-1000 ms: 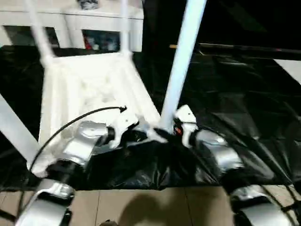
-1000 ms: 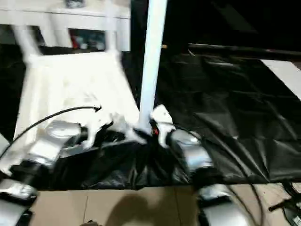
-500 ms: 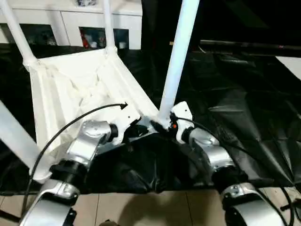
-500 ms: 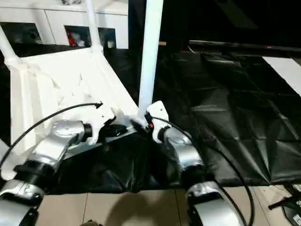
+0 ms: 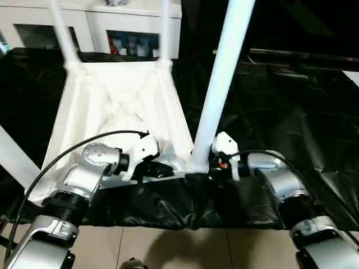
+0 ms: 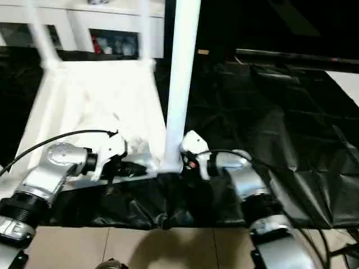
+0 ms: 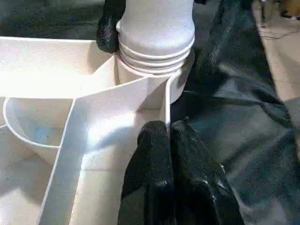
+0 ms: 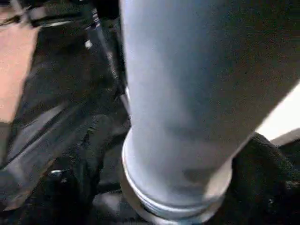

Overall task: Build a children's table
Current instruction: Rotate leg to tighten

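Note:
The white table top [image 5: 118, 106] lies upside down on black sheeting. Legs stand up from its corner sockets: the near leg [image 5: 221, 84] at the front right, two far legs [image 5: 64, 33] [image 5: 165, 28], and another leg [image 5: 14, 159] at the left. My left gripper [image 7: 168, 131] is shut on the thin rim wall [image 7: 167, 103] just beside the near leg's ribbed base [image 7: 154, 51]. My right gripper [image 5: 205, 168] stands open, its black fingers [image 8: 70, 187] on either side of that leg's base [image 8: 178, 140], with a gap on one side.
A white cabinet [image 5: 101, 22] with glass doors stands behind the table top. Crinkled black sheeting [image 5: 291, 101] covers the floor to the right and back. Bare tan floor tiles [image 5: 168, 246] run along the near edge, under my forearms.
The camera has shifted. My right forearm has swung so it now reaches the leg base from the right. My left gripper has stayed on the rim.

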Robot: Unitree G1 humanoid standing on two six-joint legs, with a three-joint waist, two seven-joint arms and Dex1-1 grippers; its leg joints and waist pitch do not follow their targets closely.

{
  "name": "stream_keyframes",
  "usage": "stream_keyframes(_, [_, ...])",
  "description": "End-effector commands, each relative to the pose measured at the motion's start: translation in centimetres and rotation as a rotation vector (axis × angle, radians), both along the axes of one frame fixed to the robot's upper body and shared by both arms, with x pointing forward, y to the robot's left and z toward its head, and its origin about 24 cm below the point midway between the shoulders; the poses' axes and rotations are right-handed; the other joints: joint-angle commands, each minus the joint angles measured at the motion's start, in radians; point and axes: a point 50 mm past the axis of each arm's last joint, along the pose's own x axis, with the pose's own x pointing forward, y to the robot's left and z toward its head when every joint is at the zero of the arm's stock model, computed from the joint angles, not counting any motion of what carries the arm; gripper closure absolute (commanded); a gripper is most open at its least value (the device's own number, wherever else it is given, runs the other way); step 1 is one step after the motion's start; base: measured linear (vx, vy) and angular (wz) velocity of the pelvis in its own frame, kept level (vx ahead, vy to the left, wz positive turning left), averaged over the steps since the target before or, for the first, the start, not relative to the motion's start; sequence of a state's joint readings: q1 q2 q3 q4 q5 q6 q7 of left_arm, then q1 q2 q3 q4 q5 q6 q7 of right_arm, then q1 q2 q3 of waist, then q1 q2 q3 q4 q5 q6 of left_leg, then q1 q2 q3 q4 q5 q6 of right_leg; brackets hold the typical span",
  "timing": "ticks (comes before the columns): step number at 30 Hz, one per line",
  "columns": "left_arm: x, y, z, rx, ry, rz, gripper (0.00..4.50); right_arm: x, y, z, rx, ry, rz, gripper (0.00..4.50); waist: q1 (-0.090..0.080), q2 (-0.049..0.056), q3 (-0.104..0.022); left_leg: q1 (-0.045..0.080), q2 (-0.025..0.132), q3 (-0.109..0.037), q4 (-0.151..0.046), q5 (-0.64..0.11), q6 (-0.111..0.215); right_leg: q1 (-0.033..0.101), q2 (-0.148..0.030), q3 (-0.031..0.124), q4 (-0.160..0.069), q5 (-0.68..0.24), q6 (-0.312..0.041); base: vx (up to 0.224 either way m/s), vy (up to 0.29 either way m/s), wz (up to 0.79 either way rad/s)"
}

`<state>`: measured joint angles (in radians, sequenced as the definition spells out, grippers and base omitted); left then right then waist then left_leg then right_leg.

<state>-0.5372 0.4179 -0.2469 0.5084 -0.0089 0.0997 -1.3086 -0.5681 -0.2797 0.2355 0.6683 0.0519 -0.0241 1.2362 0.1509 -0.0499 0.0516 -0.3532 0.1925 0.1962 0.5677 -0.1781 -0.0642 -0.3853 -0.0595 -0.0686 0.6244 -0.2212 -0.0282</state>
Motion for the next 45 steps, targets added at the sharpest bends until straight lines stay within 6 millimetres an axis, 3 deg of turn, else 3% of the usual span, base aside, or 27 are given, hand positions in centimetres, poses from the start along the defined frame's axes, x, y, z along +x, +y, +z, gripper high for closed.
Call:
stream_keyframes(1, [0.4, -1.0, 0.6, -0.023, -0.032, -0.028, 4.5, -1.2, 1.7, -0.5, 0.0, 0.046, 0.151, 1.09, -0.003, 0.009, -0.058, 0.011, 0.055, -0.022, -0.055, -0.157, 0.038, 0.043, -0.097, 0.058, -0.068, -0.071, -0.214, 0.0, 0.0, 0.0])
stream_keyframes(10, [0.8, -0.9, 0.7, -0.02, -0.055, 0.017, 4.5, -1.3, 3.0, -0.8, 0.037, 0.042, 0.104, 1.63, -0.003, 0.012, -0.059, 0.012, 0.055, -0.024, -0.057, -0.166, 0.025, 0.043, -0.096, 0.057, -0.067, -0.068, -0.218, 0.0, 0.0, 0.0])
stream_keyframes(17, [1.3, -1.7, 0.4, -0.046, -0.09, 0.146, 4.5, -0.6, 4.4, -2.0, 0.059, 0.019, -0.152, 1.8, -0.015, 0.011, -0.05, 0.018, 0.054, -0.032, -0.069, -0.262, -0.02, 0.035, -0.105, 0.061, -0.089, -0.285, -0.171, 0.0, 0.0, 0.0])
stream_keyframes(18, [1.5, -2.0, 0.4, -0.048, -0.098, 0.174, 4.5, -0.5, 4.7, -2.2, 0.061, 0.016, -0.203, 1.8, -0.019, 0.008, -0.05, 0.013, 0.054, -0.035, -0.072, -0.26, -0.024, 0.039, -0.106, 0.06, -0.091, -0.307, -0.159, 0.0, 0.0, 0.0])
stream_keyframes(21, [1.8, -3.1, 0.3, -0.056, -0.114, 0.245, 4.5, 0.2, 6.1, -2.7, 0.082, 0.039, -0.382, 1.81, -0.033, 0.008, -0.05, 0.018, 0.054, -0.034, -0.072, -0.258, -0.033, 0.031, -0.104, 0.063, -0.091, -0.29, -0.165, 0.0, 0.0, 0.0])
stream_keyframes(25, [1.9, -4.7, 0.1, -0.064, -0.122, 0.288, 4.5, 0.8, 8.1, -2.8, 0.064, 0.013, -0.532, 1.81, -0.044, 0.008, -0.054, 0.014, 0.052, -0.031, -0.069, -0.229, -0.021, 0.033, -0.101, 0.063, -0.085, -0.226, -0.174, 0.0, 0.0, 0.0])
stream_keyframes(27, [1.9, -5.2, 0.1, -0.063, -0.125, 0.297, 4.5, 0.8, 8.8, -2.7, 0.067, 0.006, -0.544, 1.81, -0.048, 0.004, -0.054, 0.013, 0.049, -0.029, -0.067, -0.218, -0.017, 0.034, -0.101, 0.063, -0.087, -0.222, -0.171, 0.0, 0.0, 0.0])
stream_keyframes(29, [1.9, -5.5, 0.0, -0.065, -0.125, 0.296, 4.5, 0.7, 9.4, -2.5, 0.091, 0.004, -0.525, 1.81, -0.046, 0.01, -0.055, 0.013, 0.051, -0.028, -0.067, -0.204, -0.009, 0.035, -0.1, 0.064, -0.085, -0.188, -0.168, 0.0, 0.0, 0.0])
stream_keyframes(30, [1.8, -5.8, 0.0, -0.066, -0.124, 0.292, 4.5, 0.5, 9.8, -2.3, 0.113, 0.002, -0.51, 1.25, -0.046, 0.009, -0.055, 0.011, 0.051, -0.028, -0.067, -0.194, -0.005, 0.037, -0.098, 0.064, -0.082, -0.16, -0.17, 0.0, 0.0, 0.0])
stream_keyframes(35, [1.5, -5.5, 0.1, -0.073, -0.126, 0.222, 4.5, 0.5, 8.5, -1.8, 0.15, 0.013, -0.438, 0.91, -0.046, 0.014, -0.053, 0.014, 0.052, -0.029, -0.069, -0.231, -0.005, 0.036, -0.099, 0.064, -0.088, -0.19, -0.169, 0.0, 0.0, 0.0])
stream_keyframes(36, [1.3, -5.1, 0.2, -0.077, -0.122, 0.189, 4.5, 0.5, 7.8, -1.7, 0.146, 0.006, -0.399, 0.66, -0.046, 0.013, -0.054, 0.013, 0.052, -0.029, -0.069, -0.229, -0.002, 0.038, -0.098, 0.064, -0.086, -0.176, -0.171, 0.0, 0.0, 0.0])
stream_keyframes(38, [1.1, -4.7, 0.2, -0.078, -0.113, 0.163, 4.5, 0.4, 7.2, -1.7, 0.141, -0.001, -0.351, 0.66, -0.046, 0.013, -0.056, 0.011, 0.052, -0.029, -0.067, -0.21, 0.004, 0.041, -0.098, 0.064, -0.081, -0.143, -0.175, 0.0, 0.0, 0.0])
stream_keyframes(39, [1.0, -4.5, 0.2, -0.077, -0.109, 0.153, 4.5, 0.3, 6.9, -1.6, 0.138, -0.005, -0.327, 0.66, -0.045, 0.012, -0.059, 0.009, 0.051, -0.027, -0.063, -0.172, 0.019, 0.044, -0.097, 0.063, -0.074, -0.068, -0.19, 0.0, 0.0, 0.0])
stream_keyframes(42, [0.7, -3.5, 0.4, -0.076, -0.091, 0.104, 4.5, -0.1, 5.5, -1.4, 0.134, 0.001, -0.207, 0.66, -0.042, 0.011, -0.06, 0.005, 0.051, -0.024, -0.058, -0.128, 0.049, 0.048, -0.094, 0.06, -0.064, 0.018, -0.215, 0.0, 0.0, 0.0])
stream_keyframes(45, [0.6, -2.8, 0.5, -0.068, -0.086, 0.074, 4.5, -0.3, 4.6, -1.1, 0.128, 0.005, -0.132, 0.66, -0.035, 0.009, -0.058, 0.011, 0.053, -0.023, -0.058, -0.142, 0.049, 0.046, -0.096, 0.058, -0.068, -0.02, -0.227, 0.0, 0.0, 0.0])
